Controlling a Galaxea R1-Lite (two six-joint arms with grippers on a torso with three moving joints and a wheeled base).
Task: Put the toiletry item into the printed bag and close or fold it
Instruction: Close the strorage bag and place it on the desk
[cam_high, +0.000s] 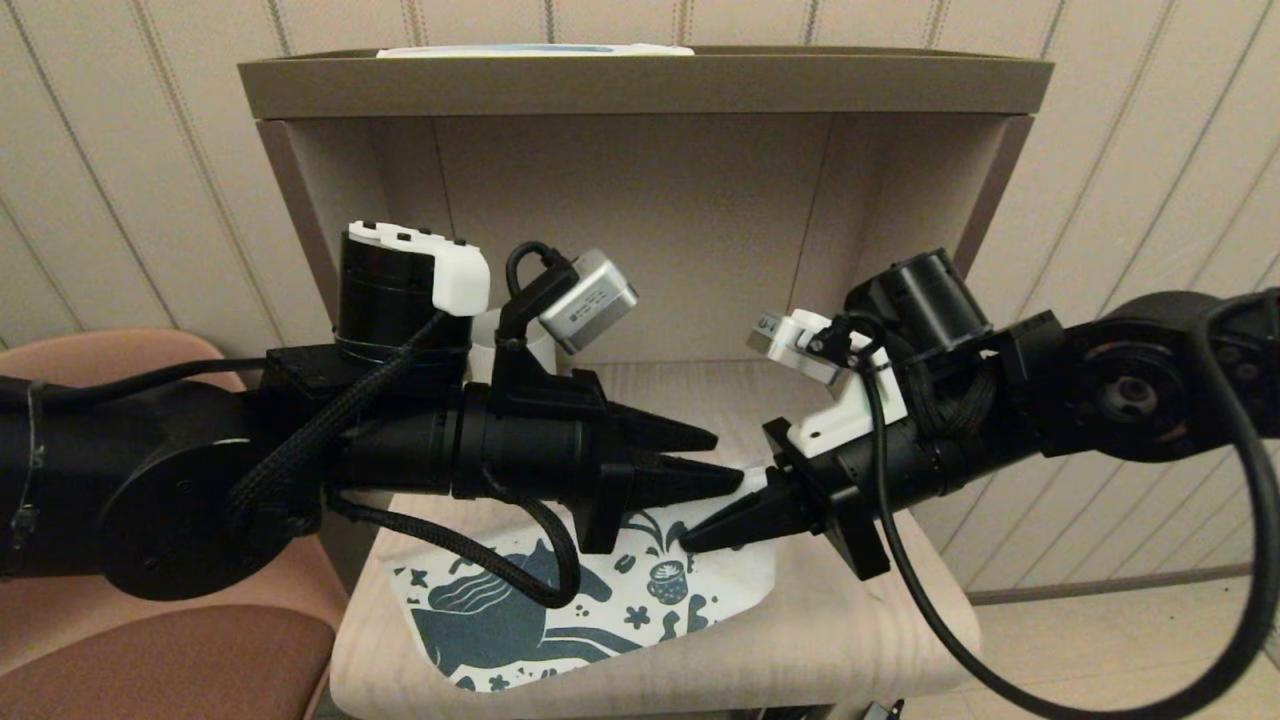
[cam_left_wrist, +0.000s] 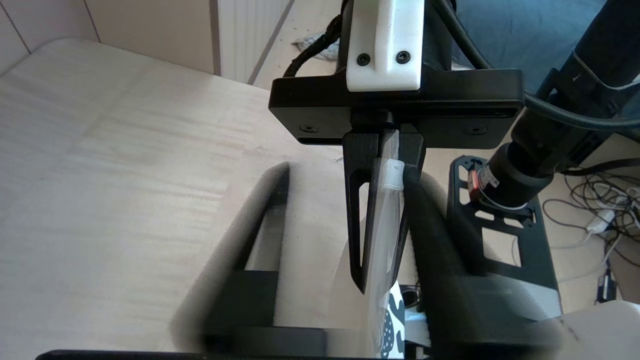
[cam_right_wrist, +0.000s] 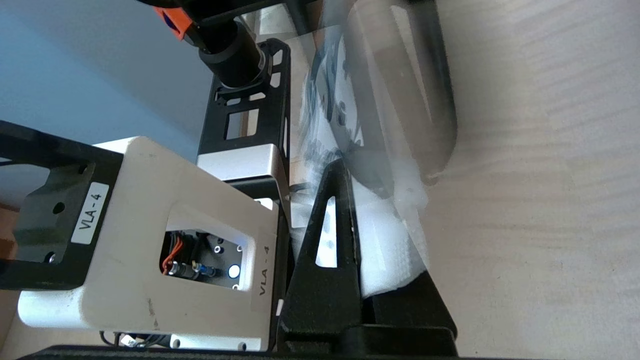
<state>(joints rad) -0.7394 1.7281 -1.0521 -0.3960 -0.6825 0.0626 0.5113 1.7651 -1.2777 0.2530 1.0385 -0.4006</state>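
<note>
The printed bag (cam_high: 520, 620) lies on the small wooden table (cam_high: 830, 630), and its far right corner rises toward both grippers. My right gripper (cam_high: 690, 540) is shut on the raised corner of the bag. The bag's edge shows white between that gripper's (cam_right_wrist: 360, 170) fingers. The tips (cam_left_wrist: 370, 285) point at the bag's teal print (cam_left_wrist: 395, 315). My left gripper (cam_high: 725, 457) is open, its fingers beside the right gripper's tips. Its lower finger touches the raised bag corner. Whether the toiletry item is inside the bag is hidden.
A ribbed white mug (cam_high: 487, 335) stands behind my left wrist at the back of the table. The table sits in a brown alcove under a top shelf (cam_high: 640, 85). A pink chair (cam_high: 150, 660) is at the left. Cables lie on the floor (cam_left_wrist: 600, 220).
</note>
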